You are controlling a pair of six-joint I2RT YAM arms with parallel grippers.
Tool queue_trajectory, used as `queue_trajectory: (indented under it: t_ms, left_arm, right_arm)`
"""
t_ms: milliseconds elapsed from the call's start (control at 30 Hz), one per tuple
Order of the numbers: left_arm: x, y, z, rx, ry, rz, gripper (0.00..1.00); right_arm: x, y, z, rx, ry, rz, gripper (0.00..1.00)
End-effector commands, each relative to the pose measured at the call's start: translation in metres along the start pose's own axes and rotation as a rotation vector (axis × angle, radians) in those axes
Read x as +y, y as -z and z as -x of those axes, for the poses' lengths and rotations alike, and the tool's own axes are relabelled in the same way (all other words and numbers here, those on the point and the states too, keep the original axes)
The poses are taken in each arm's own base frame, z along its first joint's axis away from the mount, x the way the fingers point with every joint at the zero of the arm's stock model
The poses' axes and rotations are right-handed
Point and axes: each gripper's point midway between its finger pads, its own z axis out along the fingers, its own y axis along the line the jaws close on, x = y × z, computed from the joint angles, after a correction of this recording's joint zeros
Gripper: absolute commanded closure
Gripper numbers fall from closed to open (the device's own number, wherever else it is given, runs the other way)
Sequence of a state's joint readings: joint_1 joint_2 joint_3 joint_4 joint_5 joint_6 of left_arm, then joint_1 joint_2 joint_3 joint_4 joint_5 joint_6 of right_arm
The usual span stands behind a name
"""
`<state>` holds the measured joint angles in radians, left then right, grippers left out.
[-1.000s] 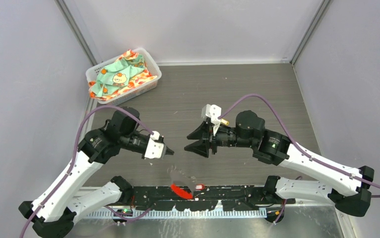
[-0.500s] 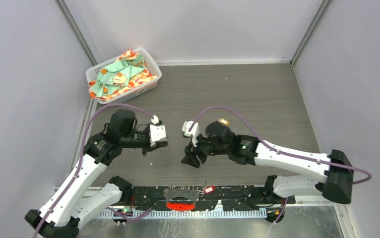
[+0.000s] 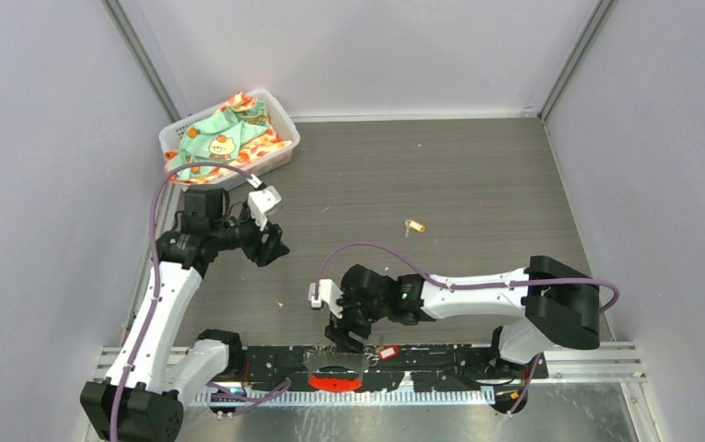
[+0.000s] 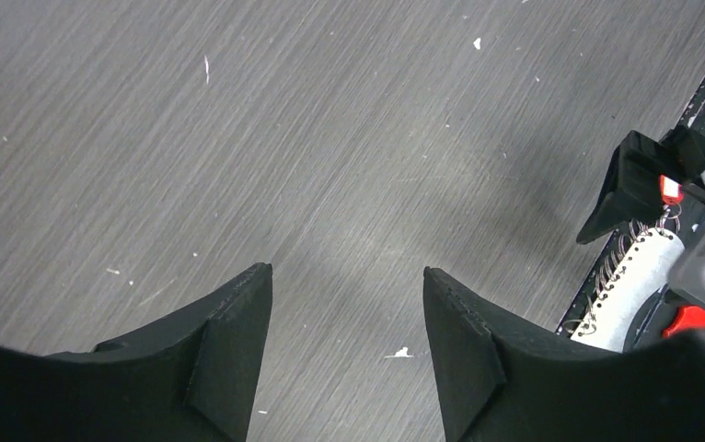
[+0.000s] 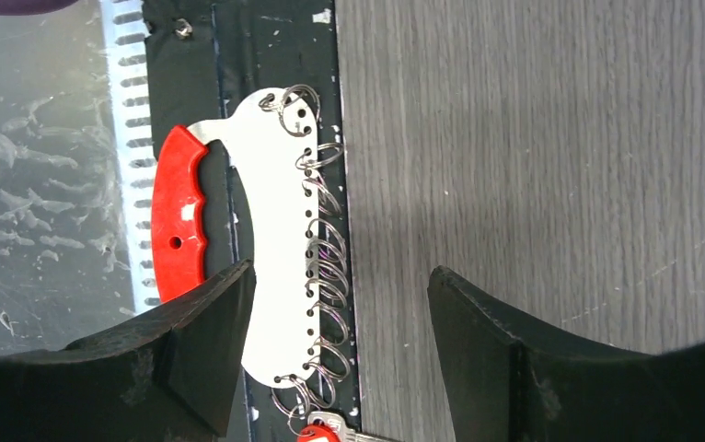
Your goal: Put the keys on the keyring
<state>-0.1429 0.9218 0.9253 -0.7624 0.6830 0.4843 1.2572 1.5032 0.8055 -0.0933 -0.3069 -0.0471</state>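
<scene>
Right fingers [image 3: 344, 334], apart and empty, hover over the flat white keyring [image 5: 280, 249] with red grip and silver loops, lying on the black rail [image 5: 238, 55] at the counter's [image 5: 560, 184] near edge; a skewed close could nudge it off. Left fingers [image 3: 272, 250] stand apart, empty. The small yellow-headed key [image 3: 414, 226] lies well away mid-counter.

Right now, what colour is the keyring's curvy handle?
The keyring's handle is bright red; the right wrist view shows it best.

Keyring [image 5: 280, 249] white with red grip, silver rings. Red key [image 5: 315, 433], gold key [image 3: 414, 226]. Table [image 3: 478, 175] grey woodgrain. Cloth [image 3: 223, 138] green-orange print.
</scene>
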Motion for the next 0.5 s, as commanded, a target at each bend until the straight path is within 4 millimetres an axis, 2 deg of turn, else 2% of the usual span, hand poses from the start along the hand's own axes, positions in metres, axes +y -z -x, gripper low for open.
queue_trajectory:
  t_ms: [0, 133, 233, 333, 400, 467]
  left_arm:
    - [0.003, 0.001, -0.002, 0.02, 0.065, -0.021, 0.37]
    - [0.009, 0.0, -0.003, 0.052, 0.082, -0.022, 0.34]
    - [0.012, 0.001, -0.002, 0.056, 0.079, -0.011, 0.33]
    - [0.009, 0.005, 0.001, 0.037, 0.055, -0.011, 0.33]
    - [0.007, 0.007, 0.002, 0.025, 0.043, -0.006, 0.33]
    - [0.006, 0.008, 0.003, 0.02, 0.036, -0.001, 0.34]
  right_arm:
    - [0.012, 0.001, 0.021, -0.091, 0.072, 0.073, 0.26]
    - [0.013, -0.012, -0.009, 0.02, 0.042, 0.11, 0.28]
    - [0.007, -0.019, -0.028, 0.065, 0.018, 0.08, 0.3]
    - [-0.001, -0.021, -0.038, 0.09, 0.016, 0.04, 0.32]
    - [-0.001, -0.023, -0.039, 0.091, 0.017, 0.038, 0.38]
    - [0.0, -0.024, -0.041, 0.102, 0.016, 0.049, 0.52]
